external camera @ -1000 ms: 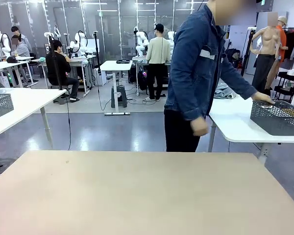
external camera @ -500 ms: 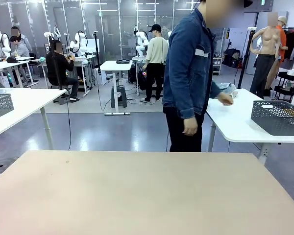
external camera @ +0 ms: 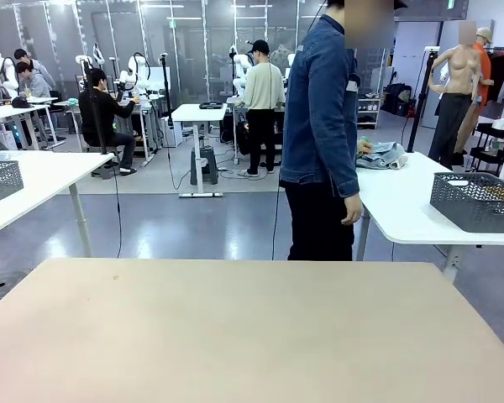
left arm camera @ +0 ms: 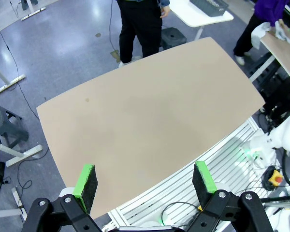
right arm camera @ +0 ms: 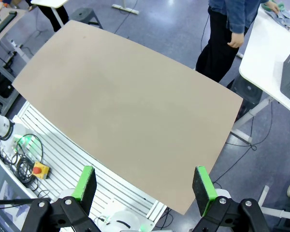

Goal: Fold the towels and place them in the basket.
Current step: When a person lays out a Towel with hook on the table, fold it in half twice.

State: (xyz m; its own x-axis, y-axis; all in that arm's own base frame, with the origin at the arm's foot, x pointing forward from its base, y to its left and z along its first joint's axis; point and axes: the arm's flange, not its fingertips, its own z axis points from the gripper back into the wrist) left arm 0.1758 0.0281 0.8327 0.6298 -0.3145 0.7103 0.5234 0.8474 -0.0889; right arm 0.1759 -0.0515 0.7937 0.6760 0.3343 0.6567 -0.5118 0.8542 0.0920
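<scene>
Tan and bare, the work table (external camera: pixel 235 336) stretches toward a person (external camera: pixel 319 109) in a denim jacket who stands at its far edge, turned toward a white side table (external camera: pixel 403 214) on the right. On that side table sits the basket (external camera: pixel 479 201), a dark mesh box with its long axis running roughly left to right in the front view and its open top facing up. The towels (external camera: pixel 385 155) lie well apart from it, farther back on the same table. They form a crumpled blue-grey heap with no clear long axis, and the person's far hand is at the heap. A second ago that hand rested on the basket's rim; since then it has swung left to the cloth, while the basket has stayed put. The left gripper (left arm camera: pixel 144 181) hangs above the tan table's near edge with its green-padded jaws spread wide and nothing between them. The right gripper (right arm camera: pixel 144 186) is likewise released and empty. A lighter grey mesh basket (external camera: pixel 2 179) sits on another white table at far left.
</scene>
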